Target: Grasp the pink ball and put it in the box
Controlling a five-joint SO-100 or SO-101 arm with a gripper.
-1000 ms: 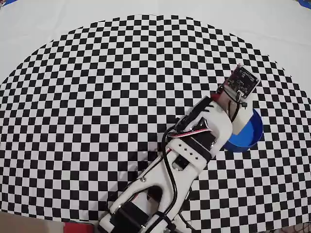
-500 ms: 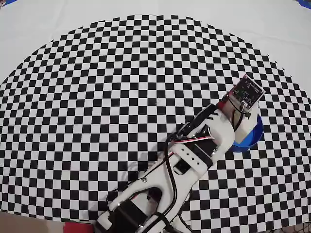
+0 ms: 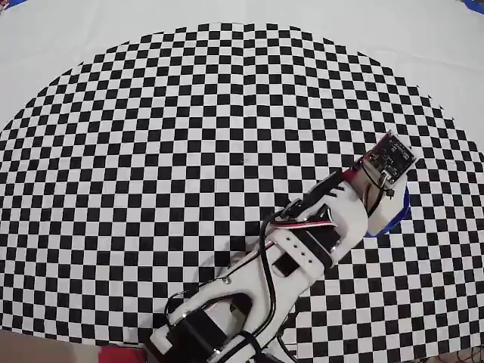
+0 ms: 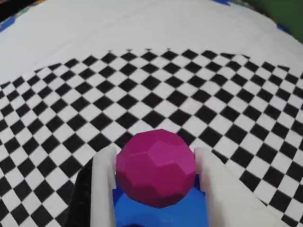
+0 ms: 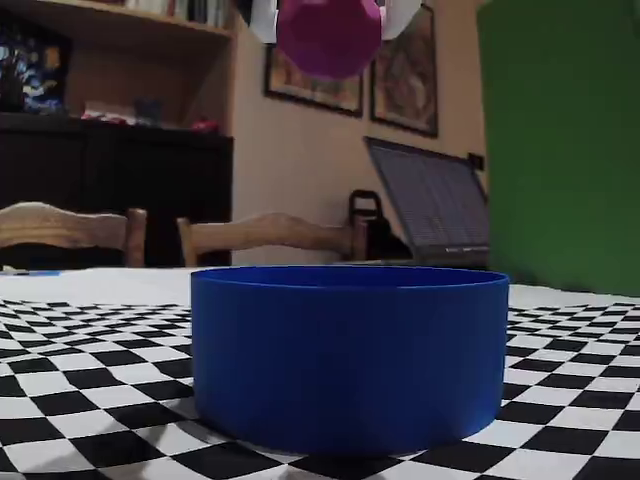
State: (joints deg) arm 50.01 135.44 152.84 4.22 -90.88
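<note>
The pink ball (image 4: 156, 168) is a faceted magenta sphere, and my gripper (image 4: 156, 158) is shut on it between two white fingers (image 4: 105, 179). Below the ball in the wrist view lies the blue box (image 4: 161, 210). In the fixed view the ball (image 5: 328, 38) hangs high above the round blue box (image 5: 345, 355), held at the top edge by the gripper (image 5: 325, 22). From overhead the white arm and its wrist board (image 3: 389, 160) cover most of the box (image 3: 396, 213); only a blue sliver shows at the right, and the ball is hidden there.
A black-and-white checkered mat (image 3: 189, 151) covers the table, with white cloth (image 3: 91, 30) beyond its curved edge. In the fixed view, wooden chairs (image 5: 270, 235), a dark shelf unit (image 5: 110, 170) and a green panel (image 5: 560, 140) stand behind the table.
The arm has swung further right and toward the view's bottom over the box, covering more of it; less blue shows now than a second ago.
</note>
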